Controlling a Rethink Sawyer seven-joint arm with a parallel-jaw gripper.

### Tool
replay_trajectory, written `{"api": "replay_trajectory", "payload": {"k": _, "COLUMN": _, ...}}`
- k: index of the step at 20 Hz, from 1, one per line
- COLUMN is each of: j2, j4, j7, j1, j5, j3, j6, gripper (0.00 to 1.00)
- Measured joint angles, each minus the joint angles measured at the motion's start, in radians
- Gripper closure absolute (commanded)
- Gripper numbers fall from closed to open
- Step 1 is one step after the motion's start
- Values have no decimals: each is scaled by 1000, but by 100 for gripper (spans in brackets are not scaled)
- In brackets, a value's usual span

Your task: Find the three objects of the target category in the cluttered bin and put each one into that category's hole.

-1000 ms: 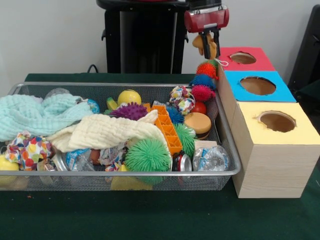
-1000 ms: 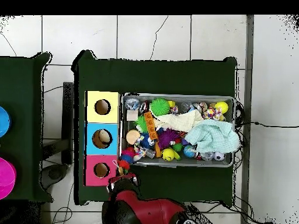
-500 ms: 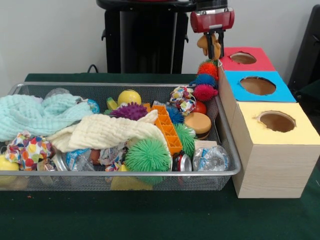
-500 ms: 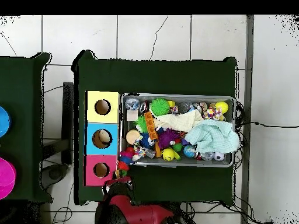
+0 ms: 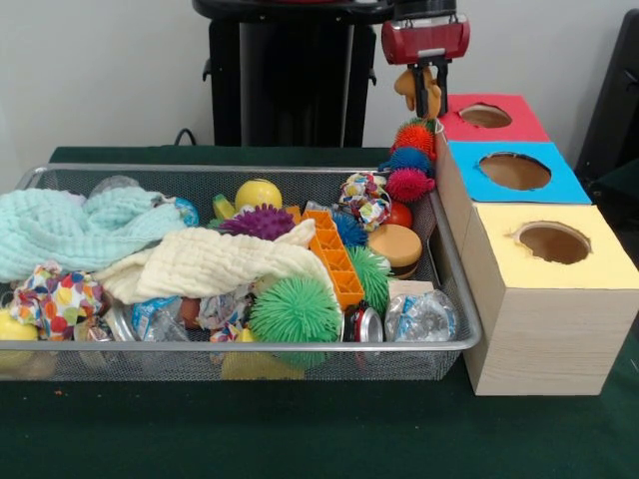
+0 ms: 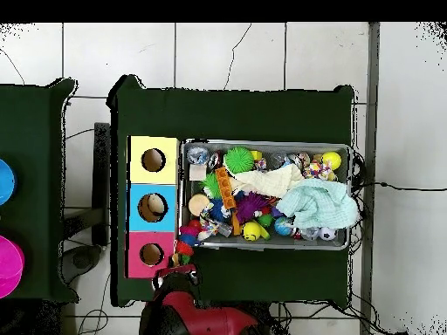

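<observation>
My gripper (image 5: 425, 88) is shut on the brown head of a caterpillar toy (image 5: 409, 160) made of orange, blue and pink fuzzy balls. The toy hangs over the far right corner of the wire bin (image 5: 250, 346), just left of the red box (image 5: 519, 125). Its pink bottom ball is level with the bin's rim. Red, blue (image 5: 559, 185) and yellow (image 5: 599, 264) boxes stand in a row to the right of the bin, each with a round hole on top. In the overhead view the gripper (image 6: 180, 264) is beside the red box (image 6: 135, 266), with the toy (image 6: 186, 238) trailing toward the bin.
The bin holds a mint cloth (image 5: 70, 230), a cream cloth (image 5: 210, 261), green spiky balls (image 5: 295, 311), a purple spiky ball (image 5: 262, 222), an orange block strip (image 5: 334, 257), a yellow ball (image 5: 258, 193) and crumpled foil. Something pale lies inside the blue box's hole (image 6: 155, 206).
The gripper has hardly moved and still holds the caterpillar toy. The bin's contents have not shifted.
</observation>
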Motion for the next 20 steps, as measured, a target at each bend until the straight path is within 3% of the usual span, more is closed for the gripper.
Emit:
{"api": "replay_trajectory", "payload": {"k": 14, "j2": -73, "j4": 0, "j7": 0, "j1": 13, "j5": 58, "j3": 30, "j6": 63, "gripper": 100}}
{"api": "replay_trajectory", "payload": {"k": 20, "j2": -68, "j4": 0, "j7": 0, "j1": 45, "j5": 74, "j3": 30, "j6": 63, "gripper": 100}}
